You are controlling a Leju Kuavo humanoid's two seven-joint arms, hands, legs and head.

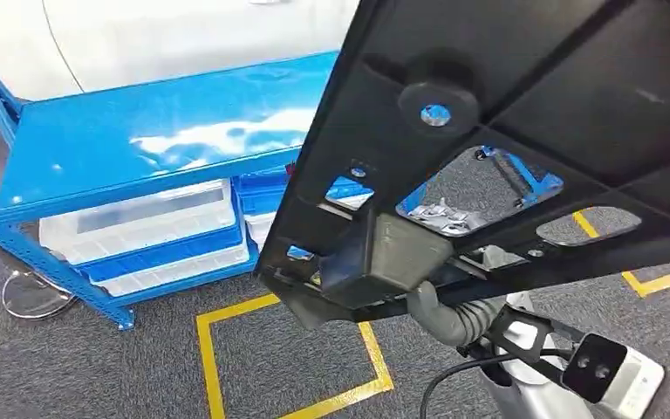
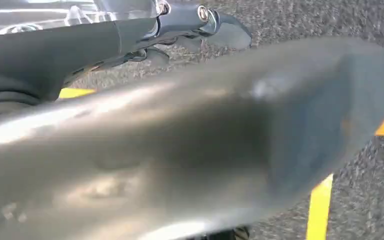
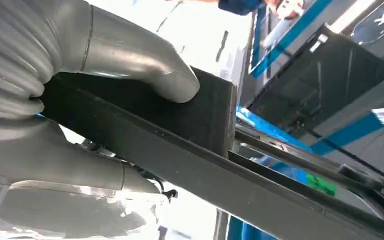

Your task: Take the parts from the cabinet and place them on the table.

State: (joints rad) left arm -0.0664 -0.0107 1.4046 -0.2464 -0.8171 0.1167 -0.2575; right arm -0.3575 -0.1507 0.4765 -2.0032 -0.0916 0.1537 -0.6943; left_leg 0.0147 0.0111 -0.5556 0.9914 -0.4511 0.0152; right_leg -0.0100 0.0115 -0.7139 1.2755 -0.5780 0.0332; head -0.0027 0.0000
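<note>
Head view: one large black plastic part, flat, ribbed, pierced with cutouts, held tilted above grey carpet with yellow tape lines; long axis running from lower left up to upper right. Beside it, one glossy blue metal table, translucent bins stacked beneath.

Left wrist view: blurred grey surface close up; left hand's state cannot be told.

Right wrist view: right hand clamped on the part's boxy black edge, smooth grey thumb pressed on top.
</note>
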